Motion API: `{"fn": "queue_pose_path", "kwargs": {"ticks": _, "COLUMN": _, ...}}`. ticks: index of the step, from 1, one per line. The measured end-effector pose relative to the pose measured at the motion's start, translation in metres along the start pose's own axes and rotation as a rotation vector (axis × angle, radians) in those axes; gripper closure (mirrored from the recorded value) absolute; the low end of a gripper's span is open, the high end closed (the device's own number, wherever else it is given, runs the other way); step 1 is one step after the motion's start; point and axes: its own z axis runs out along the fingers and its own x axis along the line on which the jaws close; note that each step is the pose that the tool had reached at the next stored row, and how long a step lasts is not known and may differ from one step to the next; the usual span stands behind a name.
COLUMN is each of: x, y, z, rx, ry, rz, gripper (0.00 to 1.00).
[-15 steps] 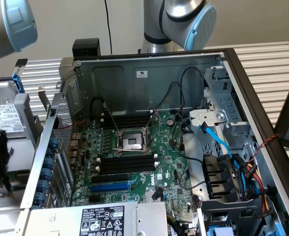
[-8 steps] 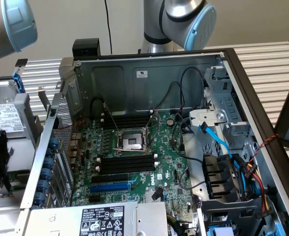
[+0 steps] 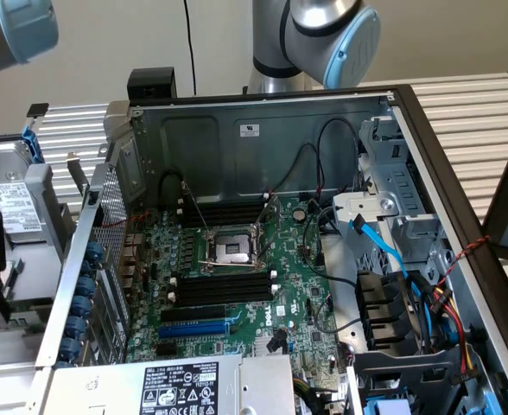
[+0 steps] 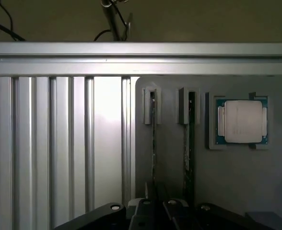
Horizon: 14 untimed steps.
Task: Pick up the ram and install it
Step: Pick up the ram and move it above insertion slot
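Observation:
Two ram sticks stand on edge in a grey holder block (image 4: 170, 158) in the wrist view, each a thin green board seen from above. My gripper (image 4: 158, 211) hangs over the near end of the left ram stick (image 4: 154, 143), in line with it. The second ram stick (image 4: 189, 143) stands parallel beside it. In the exterior view the open computer case shows the green motherboard (image 3: 280, 294) with empty black memory slots (image 3: 224, 285) on the near side of the processor socket (image 3: 234, 251) and more on the far side (image 3: 224, 212).
A processor chip (image 4: 241, 121) lies in a recess of the same holder. Ribbed aluminium tabletop (image 4: 54, 143) lies beside it, with a rail (image 4: 141, 57) across. Blue cables (image 3: 384, 251), a drive cage (image 3: 392, 164) and the case walls (image 3: 263, 138) surround the motherboard. The arm's joints (image 3: 323, 26) stand behind the case.

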Motion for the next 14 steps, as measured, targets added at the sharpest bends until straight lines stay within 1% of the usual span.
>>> {"fn": "queue_pose_path", "kwargs": {"ticks": 14, "x": -0.001, "y": 0.0010, "z": -0.0639, "rx": -0.0001, "ry": 0.0001, "rz": 0.000, "gripper": 0.88}}
